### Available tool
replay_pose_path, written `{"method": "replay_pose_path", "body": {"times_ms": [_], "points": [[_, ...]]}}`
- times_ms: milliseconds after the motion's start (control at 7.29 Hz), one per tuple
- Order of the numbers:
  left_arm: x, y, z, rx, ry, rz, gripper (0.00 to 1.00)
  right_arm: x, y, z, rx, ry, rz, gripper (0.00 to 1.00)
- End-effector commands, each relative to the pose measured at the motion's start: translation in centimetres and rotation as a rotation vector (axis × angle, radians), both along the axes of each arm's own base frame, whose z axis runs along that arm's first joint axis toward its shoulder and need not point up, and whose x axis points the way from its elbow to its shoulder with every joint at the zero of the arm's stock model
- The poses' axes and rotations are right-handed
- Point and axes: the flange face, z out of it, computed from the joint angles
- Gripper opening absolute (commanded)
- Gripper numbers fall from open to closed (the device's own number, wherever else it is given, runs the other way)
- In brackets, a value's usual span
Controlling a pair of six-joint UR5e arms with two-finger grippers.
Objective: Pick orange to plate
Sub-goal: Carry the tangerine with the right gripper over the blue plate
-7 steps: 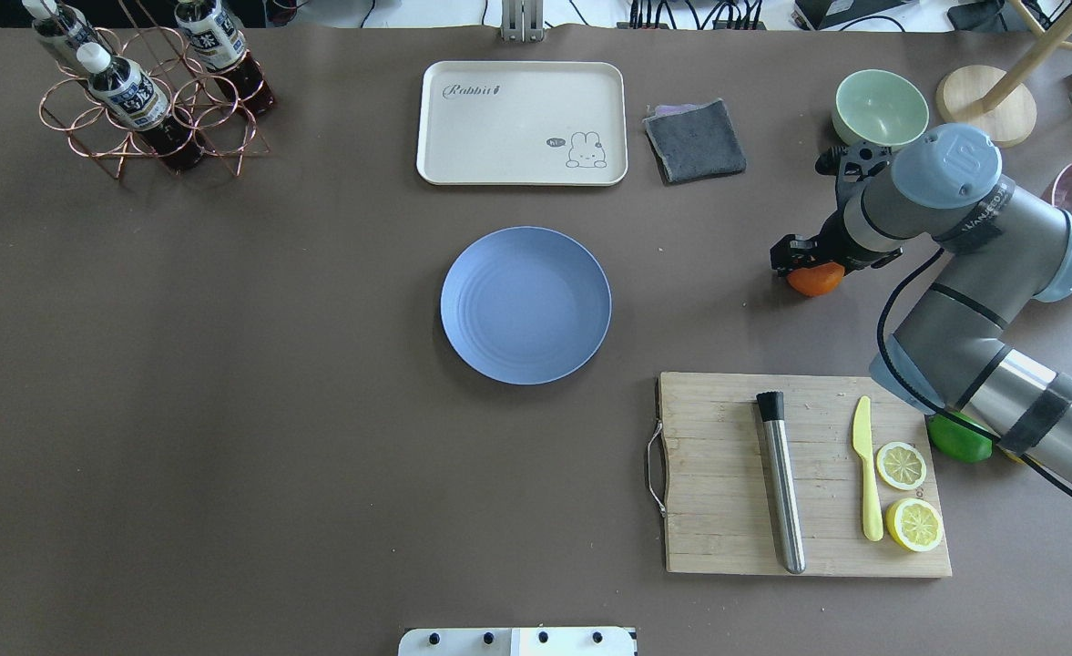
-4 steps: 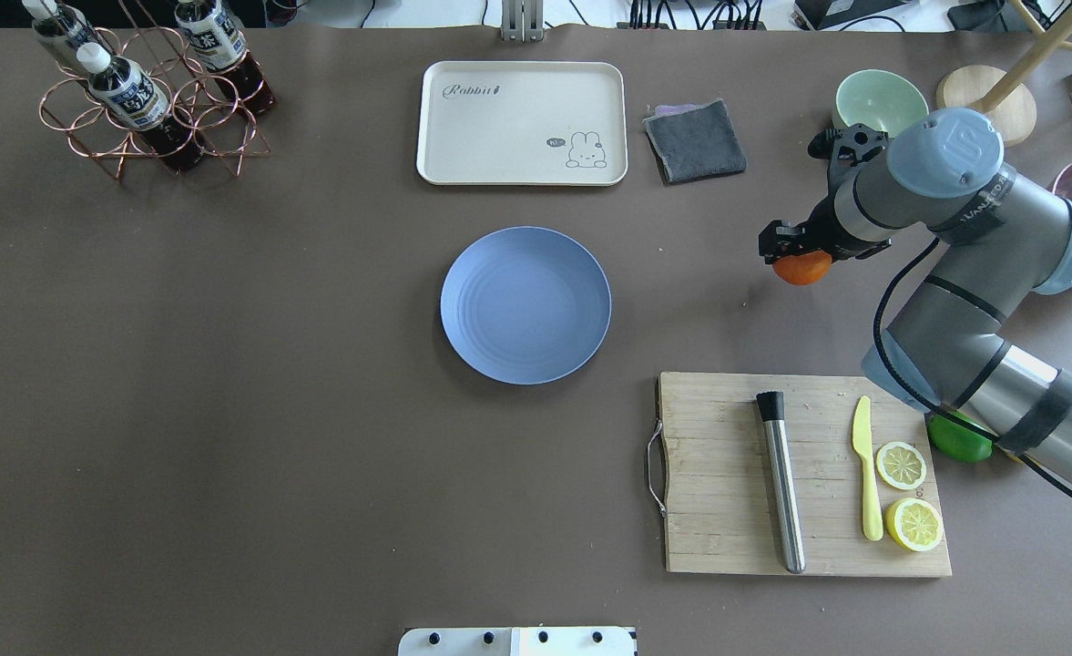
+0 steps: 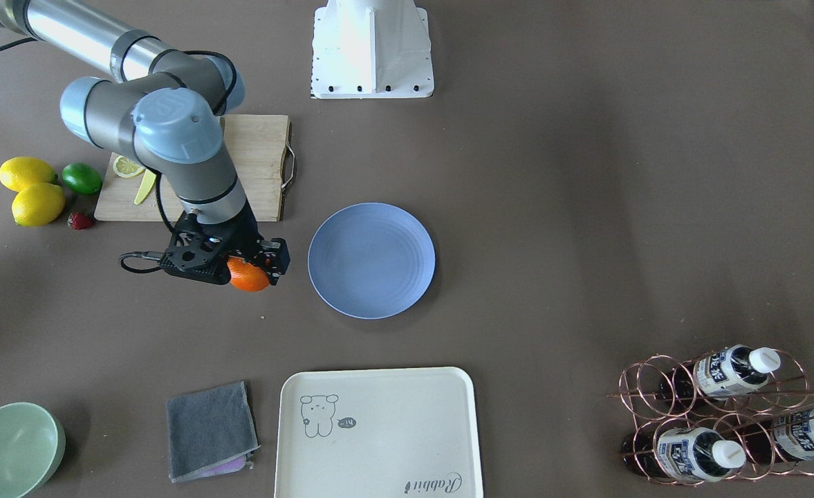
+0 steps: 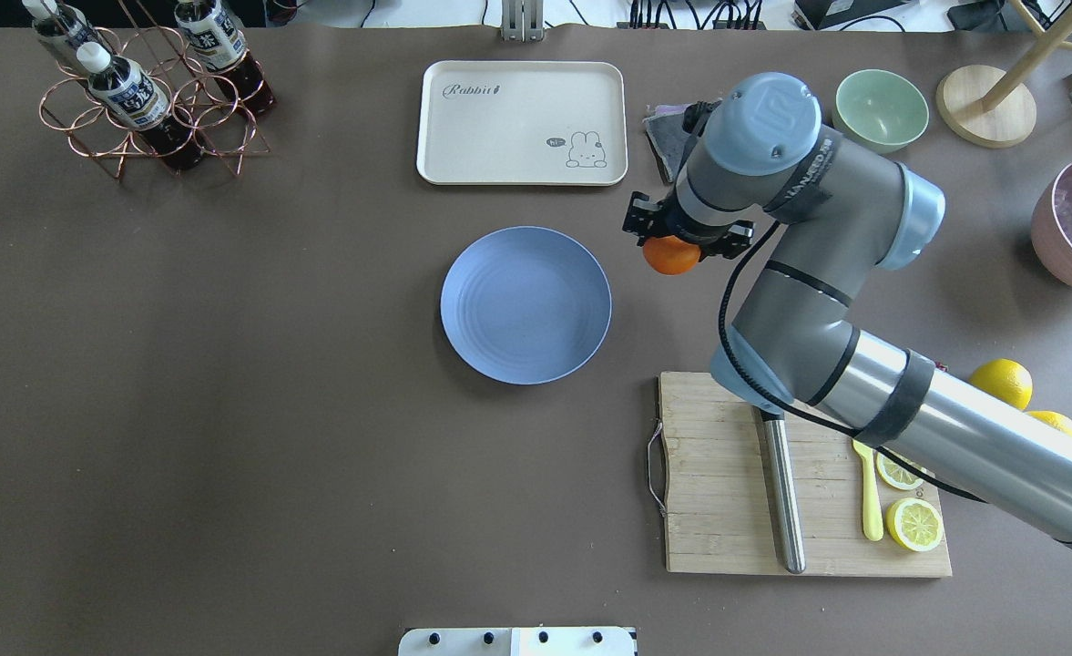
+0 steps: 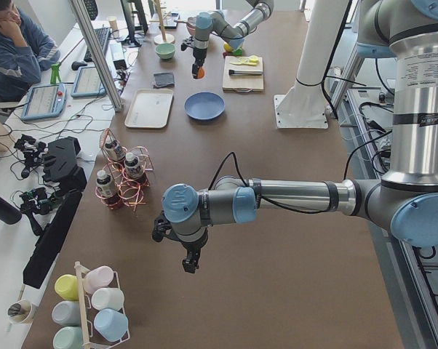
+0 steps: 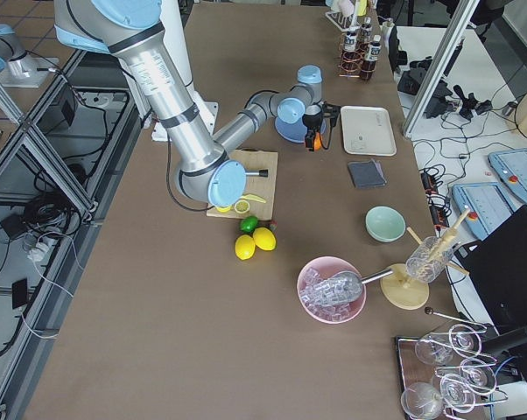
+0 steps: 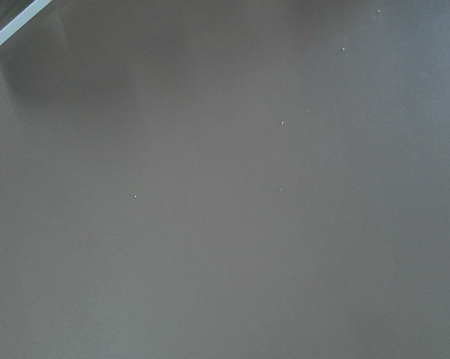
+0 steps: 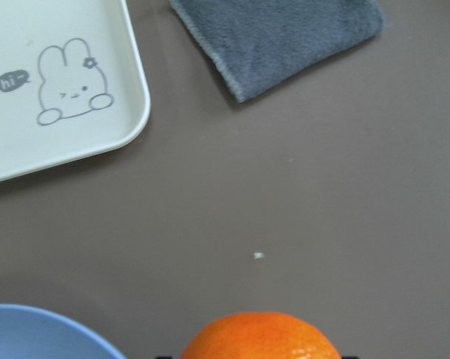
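My right gripper (image 4: 678, 239) is shut on the orange (image 4: 672, 257), a small bright-orange fruit carried above the table. It hangs just to the right of the light-blue plate (image 4: 525, 305), between the plate and the grey cloth. From across the table the orange (image 3: 249, 275) shows a short gap left of the plate (image 3: 371, 260). The right wrist view has the orange (image 8: 261, 338) at the bottom edge and the plate's rim (image 8: 38, 329) at the lower left. My left gripper (image 5: 189, 262) shows only in the left side view, low over bare table, and I cannot tell its state.
A cream tray (image 4: 522, 123) lies behind the plate, with a grey cloth (image 3: 209, 430) and a green bowl (image 4: 881, 107) to its right. A cutting board (image 4: 727, 492) carries a metal rod, a yellow knife and lemon slices. A bottle rack (image 4: 148, 91) stands far left.
My right arm has swung left with the orange, from near the green bowl to just beside the plate's right edge. Nothing else on the table has moved.
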Motion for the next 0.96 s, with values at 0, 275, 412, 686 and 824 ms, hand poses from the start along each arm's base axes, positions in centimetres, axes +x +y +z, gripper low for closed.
{"method": "replay_pose_path", "body": {"times_ms": [0,275,412,686,824], "points": [[0.0,0.0,-0.1,0.001,0.001,-0.001,0.98,-8.8,1.7,-6.0,-0.066,-0.017,0.061,0.00],[0.0,0.0,0.2,-0.005,0.001,-0.001,0.98,-13.3,3.5,-7.9,-0.087,-0.008,0.079,0.00],[0.0,0.0,0.2,-0.005,0.001,-0.001,0.98,-14.0,4.4,-7.7,-0.089,-0.003,0.067,0.00],[0.0,0.0,0.2,-0.005,0.001,-0.001,0.98,-14.9,5.1,-7.0,-0.093,0.015,0.051,0.00],[0.0,0.0,0.4,-0.006,0.000,-0.001,0.98,-15.0,4.9,-6.6,-0.085,0.026,0.053,0.00]]}}
